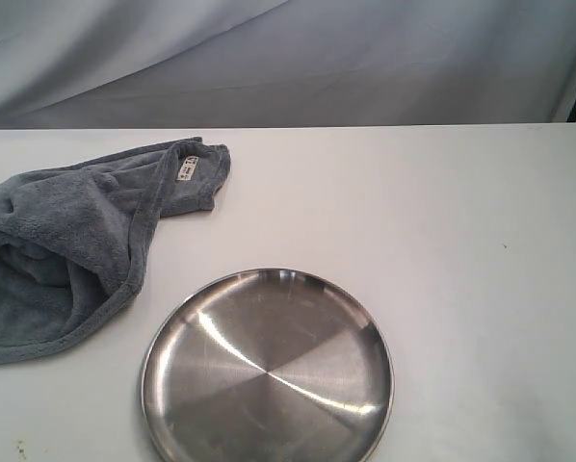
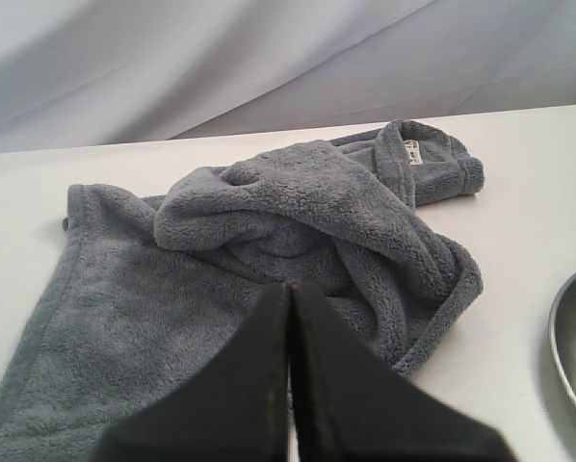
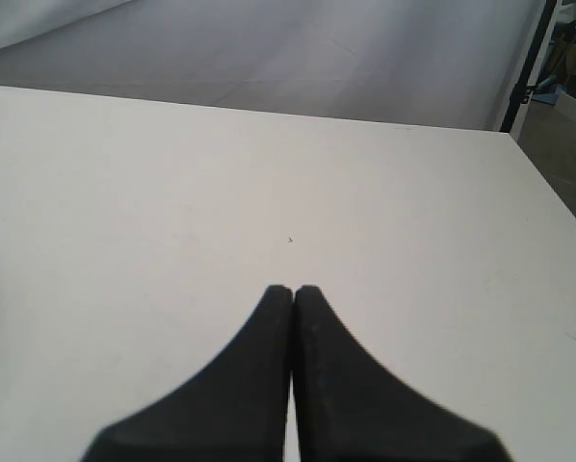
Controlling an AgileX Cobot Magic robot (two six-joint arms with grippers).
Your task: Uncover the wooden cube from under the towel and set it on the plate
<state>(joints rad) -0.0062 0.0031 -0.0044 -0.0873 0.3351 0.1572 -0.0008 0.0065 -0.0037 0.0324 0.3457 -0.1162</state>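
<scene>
Left wrist view puts the left gripper (image 2: pixel 290 289) in front, its 2 black fingers (image 2: pixel 235 395) pressed together and holding nothing, their tips seen against the plush blue-grey fleece towel (image 2: pixel 269 221). Right wrist view shows the right gripper (image 3: pixel 293 291) closed the same way, empty, over the bare white table (image 3: pixel 365 192). Neither gripper appears in the exterior view.

Only the exterior view shows most of the round shiny stainless-steel plate (image 1: pixel 269 366), which lies on the table just beside the towel, near the front edge. Each wrist view catches only a sliver of its rim. The towel lies bunched in folds at the left, its small white label (image 1: pixel 185 168) at the far corner.

Counted: 1 towel, 1 plate, 1 label, 2 grippers. The pale wooden cube shows in none of the 3 views. Whether the folds cover it cannot be told.
</scene>
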